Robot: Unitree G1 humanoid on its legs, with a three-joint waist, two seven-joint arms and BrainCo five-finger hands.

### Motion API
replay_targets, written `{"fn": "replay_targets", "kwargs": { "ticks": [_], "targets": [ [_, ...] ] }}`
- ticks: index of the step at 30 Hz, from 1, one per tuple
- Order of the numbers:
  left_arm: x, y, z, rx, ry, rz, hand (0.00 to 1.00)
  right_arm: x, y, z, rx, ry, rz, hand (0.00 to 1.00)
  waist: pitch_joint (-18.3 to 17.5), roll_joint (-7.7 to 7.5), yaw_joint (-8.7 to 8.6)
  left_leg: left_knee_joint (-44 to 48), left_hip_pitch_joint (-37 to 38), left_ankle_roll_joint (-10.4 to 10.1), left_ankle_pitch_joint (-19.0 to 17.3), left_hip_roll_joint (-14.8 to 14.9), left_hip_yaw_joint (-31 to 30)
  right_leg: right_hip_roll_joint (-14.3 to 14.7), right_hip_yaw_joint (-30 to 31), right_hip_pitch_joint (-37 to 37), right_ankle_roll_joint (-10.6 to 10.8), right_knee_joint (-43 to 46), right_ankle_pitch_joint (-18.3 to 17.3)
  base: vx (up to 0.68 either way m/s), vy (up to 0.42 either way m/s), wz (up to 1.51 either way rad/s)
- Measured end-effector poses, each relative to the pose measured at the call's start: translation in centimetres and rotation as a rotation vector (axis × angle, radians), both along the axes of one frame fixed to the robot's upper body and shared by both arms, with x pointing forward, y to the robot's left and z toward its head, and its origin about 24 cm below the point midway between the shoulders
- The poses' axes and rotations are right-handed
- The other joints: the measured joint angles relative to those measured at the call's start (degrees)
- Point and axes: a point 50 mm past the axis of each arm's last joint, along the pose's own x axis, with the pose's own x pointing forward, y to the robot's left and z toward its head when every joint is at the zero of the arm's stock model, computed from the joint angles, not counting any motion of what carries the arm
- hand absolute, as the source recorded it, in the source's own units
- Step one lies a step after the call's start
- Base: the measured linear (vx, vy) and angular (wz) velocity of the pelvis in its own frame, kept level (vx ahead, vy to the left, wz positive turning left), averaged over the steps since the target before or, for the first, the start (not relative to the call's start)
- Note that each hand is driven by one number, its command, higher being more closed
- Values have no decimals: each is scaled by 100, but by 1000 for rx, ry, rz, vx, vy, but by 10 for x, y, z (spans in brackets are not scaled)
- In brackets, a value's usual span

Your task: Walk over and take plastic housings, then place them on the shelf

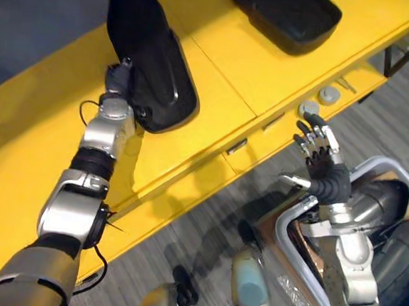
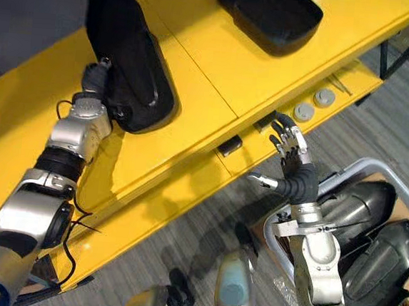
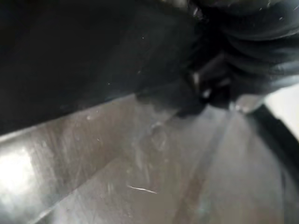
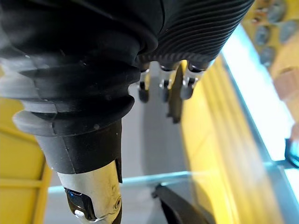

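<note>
Hands are taken in turn: left hand [image 1: 118, 79] is set against the near end of a long black plastic housing [image 1: 155, 63], w/ the dark wrist cover butted right up to the shell. Whether it's clasped or just touched can't be told, as the rest of the hand is hidden by the housing. In the left wrist view, glossy dark plastic is seen from v. close. That housing is laid on top of the yellow shelf [image 1: 215, 114], lengthwise from front toward back, its far end near the back edge. Over to the right hand [image 1: 318, 150]: it's held up in the air, spread and relaxed, nothing gripped, just off the shelf's front edge and near two round grey discs [image 1: 311, 108] on the lower ledge. A second housing [image 1: 284, 15] is seen further along the shelf top, well apart from the first. Lower down, partly covered by the right arm, a pale-rimmed bin [image 2: 364, 167] is parked on the grey floor [image 1: 205, 232], w/ more black housings [image 2: 385, 262] lying inside; the exact count can't be made out.
</note>
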Motion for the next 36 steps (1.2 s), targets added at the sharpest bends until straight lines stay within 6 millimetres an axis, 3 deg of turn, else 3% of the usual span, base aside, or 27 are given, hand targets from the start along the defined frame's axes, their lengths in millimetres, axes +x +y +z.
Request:
{"fn": "replay_targets", "kwargs": {
  "ticks": [1,2,14,20,29,33,36],
  "targets": [
    [0,0,0,-3,4,8,100,-2,2,-1,6,3,5,0,15,-8,-5,8,-4,3,-2,-3,-1,-12,1,-56,1,106,-69,-41,-37,6],
    [0,1,0,-6,7,11,0,-2,3,-2,8,7,7,0,22,-6,-4,17,-5,5,-4,-4,0,-12,2,-69,3,140,-92,-51,-42,4],
    [-2,8,-3,-25,29,102,0,-5,15,-10,25,40,50,0,18,15,10,71,-19,-15,-23,38,-5,-8,-22,-183,-19,476,-219,8,-2,0],
    [-2,15,-18,-20,109,143,0,-7,13,-14,33,55,30,0,-10,60,-21,68,98,-27,-32,48,-147,-21,-172,96,12,253,-198,-7,-11,8],
    [-9,25,-23,-62,100,384,0,-7,14,-15,44,60,22,0,-128,95,-72,20,104,-27,-31,41,-164,-46,-199,201,49,81,-85,11,1,1],
    [-11,23,-14,-93,-31,450,0,-10,19,-20,49,80,43,0,-456,77,-111,-58,108,-26,-30,40,-156,-44,-197,223,53,-37,-54,41,12,0],
    [-16,14,18,-150,-295,415,0,-16,19,-19,64,33,48,0,-560,45,-106,-167,334,-23,-28,1,-162,-67,-213,460,68,-129,-36,29,13,0]
  ]
}}
